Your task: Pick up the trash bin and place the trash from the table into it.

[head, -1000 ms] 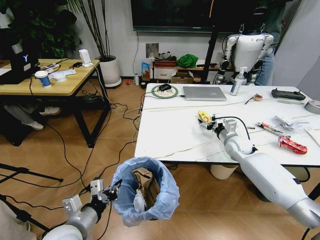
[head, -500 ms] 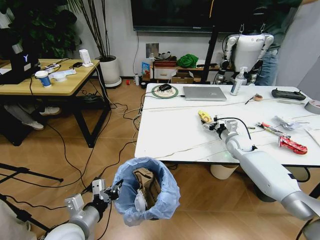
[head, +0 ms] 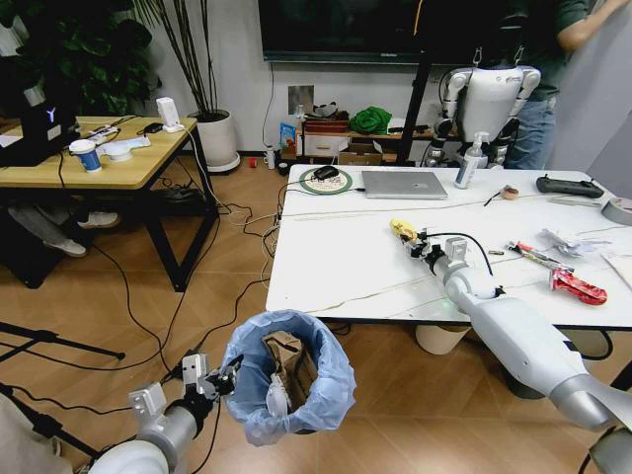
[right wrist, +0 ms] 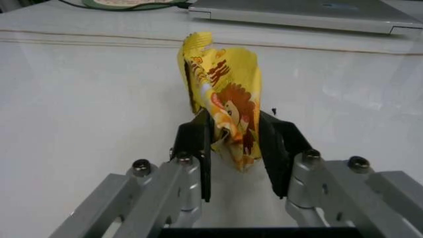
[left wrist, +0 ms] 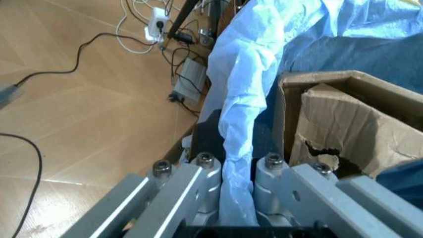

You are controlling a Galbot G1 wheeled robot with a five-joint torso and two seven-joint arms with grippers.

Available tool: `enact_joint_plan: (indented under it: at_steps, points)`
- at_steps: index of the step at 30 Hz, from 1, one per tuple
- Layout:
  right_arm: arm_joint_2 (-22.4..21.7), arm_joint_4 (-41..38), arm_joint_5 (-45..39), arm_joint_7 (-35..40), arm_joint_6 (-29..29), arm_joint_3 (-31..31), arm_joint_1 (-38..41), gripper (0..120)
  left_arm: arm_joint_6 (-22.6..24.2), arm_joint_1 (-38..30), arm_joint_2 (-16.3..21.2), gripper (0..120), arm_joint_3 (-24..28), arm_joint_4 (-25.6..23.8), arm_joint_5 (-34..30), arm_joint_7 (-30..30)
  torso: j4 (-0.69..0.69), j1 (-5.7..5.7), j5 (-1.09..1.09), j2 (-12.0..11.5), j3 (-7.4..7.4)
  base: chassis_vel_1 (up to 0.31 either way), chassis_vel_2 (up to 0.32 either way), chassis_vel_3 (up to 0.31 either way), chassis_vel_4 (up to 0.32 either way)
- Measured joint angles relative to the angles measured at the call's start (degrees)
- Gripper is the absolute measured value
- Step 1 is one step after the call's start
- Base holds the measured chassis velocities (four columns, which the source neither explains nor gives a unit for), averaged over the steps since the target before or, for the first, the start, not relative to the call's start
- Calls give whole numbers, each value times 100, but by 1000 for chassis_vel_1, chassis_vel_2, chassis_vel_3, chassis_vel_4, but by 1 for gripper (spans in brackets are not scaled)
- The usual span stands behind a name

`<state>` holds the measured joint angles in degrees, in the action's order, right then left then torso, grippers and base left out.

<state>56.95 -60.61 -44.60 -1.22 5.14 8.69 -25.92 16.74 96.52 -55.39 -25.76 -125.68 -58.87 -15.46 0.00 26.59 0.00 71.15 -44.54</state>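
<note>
The left gripper [head: 229, 376] pinches the bin [head: 288, 375] at lower centre, ready for the wrapper [right wrist: 225, 94] pinched by the right gripper [right wrist: 235, 151].

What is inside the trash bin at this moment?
Inside the trash bin, a torn brown cardboard carton and a white piece show. Anything beneath them is hidden by the blue bag.
</note>
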Motion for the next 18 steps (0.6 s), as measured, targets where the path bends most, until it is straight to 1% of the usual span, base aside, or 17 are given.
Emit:
enact_joint_plan:
  at_steps: [1,3,5,6,7,8,9,10,11,13,16,17,18]
  points:
    - [-4,-2,0,-9,-1,2,4,16,0,0,1,2,1,1,2,0,0,0,0,0,0,0,0,0,0]
    - [-8,-3,0,-18,-2,3,6,15,0,-1,1,2,2,2,3,0,0,0,0,0,0,0,0,0,0]
    - [-19,-17,-1,-56,-12,3,9,5,0,-13,3,2,6,10,6,0,0,0,0,0,0,0,0,0,0]
    - [-23,-28,-1,-68,-18,4,9,3,0,-15,3,2,8,10,6,0,0,0,1,0,0,0,0,0,0]
    - [-45,-135,-10,-103,-31,-9,-10,0,-1,-26,3,2,22,10,6,0,0,0,1,0,0,0,0,0,0]
    - [-92,-331,-68,-133,-31,-23,-59,0,-2,-31,4,2,40,8,7,-1,1,1,1,0,0,0,0,0,0]
    - [-203,-740,-219,-163,7,-29,-153,0,-4,-31,15,2,76,-10,14,-5,1,1,1,0,-1,0,0,0,0]
    - [-203,-740,-219,-163,7,-29,-153,0,-4,-31,15,2,76,-10,14,-5,1,1,1,0,-1,0,0,0,0]
    - [-347,-1262,-383,-203,45,-23,-267,0,-5,-31,35,2,120,-34,21,-10,0,1,0,0,0,0,0,0,0]
    - [-586,-2054,-643,-272,76,23,-446,0,-6,-55,55,2,197,-42,27,-27,1,0,-2,0,1,0,0,0,0]
    - [-904,-3216,-958,-347,91,136,-667,0,-7,-126,60,2,304,-43,28,-56,0,-1,2,0,1,0,0,0,0]
    - [-904,-3216,-958,-347,91,136,-667,0,-7,-126,60,2,304,-43,28,-56,0,-1,2,0,1,0,0,0,0]
    - [-1019,-3598,-1055,-377,89,211,-722,0,-7,-154,56,2,335,-42,24,-63,0,-1,-3,1,1,0,0,0,0]
